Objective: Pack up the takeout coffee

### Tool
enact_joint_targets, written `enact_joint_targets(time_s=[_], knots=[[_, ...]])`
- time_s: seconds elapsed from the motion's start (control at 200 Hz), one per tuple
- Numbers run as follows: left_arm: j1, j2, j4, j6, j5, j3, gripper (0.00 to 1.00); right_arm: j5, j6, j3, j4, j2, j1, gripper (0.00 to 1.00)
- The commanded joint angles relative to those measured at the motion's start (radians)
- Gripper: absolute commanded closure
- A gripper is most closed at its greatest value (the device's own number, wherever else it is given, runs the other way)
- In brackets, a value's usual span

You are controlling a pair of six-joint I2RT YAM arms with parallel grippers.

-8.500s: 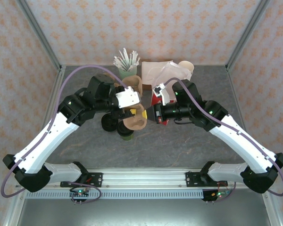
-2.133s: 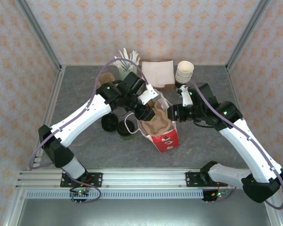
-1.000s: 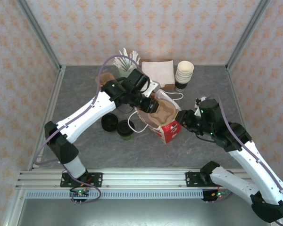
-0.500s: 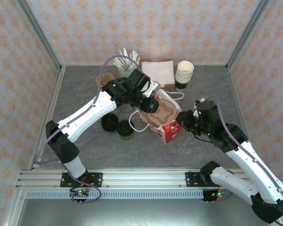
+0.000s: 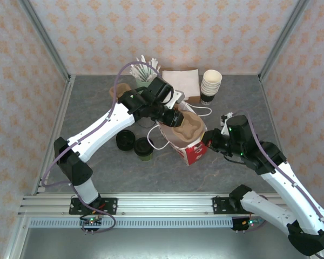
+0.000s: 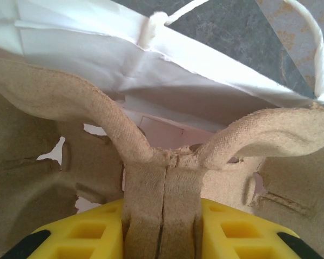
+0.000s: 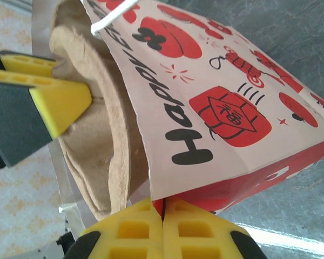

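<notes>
Seating pulp carrier (image 6: 59, 100) squarely into paper bag (image 7: 221, 91); left tool (image 6: 162, 229) pinches its ridge, right tool (image 7: 163, 210) clamps bag rim.

Top view bright, even, faint shadows. By left claw (image 6: 162, 226): close-up soft, cup carrier (image 6: 59, 102) edges fuzzy, paper bag (image 6: 97, 48) above it nearly blown out. By right claw (image 7: 163, 221): yellow pads (image 7: 129, 233) blurry, glare streak on table (image 7: 291, 237) to its right.

The pulp carrier (image 6: 59, 102) is looking rough, fibrous and matt; the paper bag (image 7: 221, 97) is showing a smooth, printed face; the right hand (image 7: 163, 216) is wearing yellow, waffled matt-plastic pads (image 7: 132, 232).
</notes>
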Motion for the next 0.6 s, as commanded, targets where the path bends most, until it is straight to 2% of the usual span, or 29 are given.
enact_joint_targets(time_s=[0.0, 0.3, 0.596], knots=[[0.009, 0.012, -0.002, -0.011, -0.031, 0.034, 0.68, -0.05, -0.066, 0.03, -0.057, -0.005, 0.007, 1.0], [0.002, 0.013, -0.065, 0.076, -0.045, 0.021, 0.68, -0.018, -0.05, 0.06, -0.079, -0.009, 0.008, 1.0], [-0.02, 0.022, -0.112, 0.169, -0.137, 0.022, 0.67, -0.022, 0.026, 0.06, -0.042, -0.012, 0.007, 1.0]])
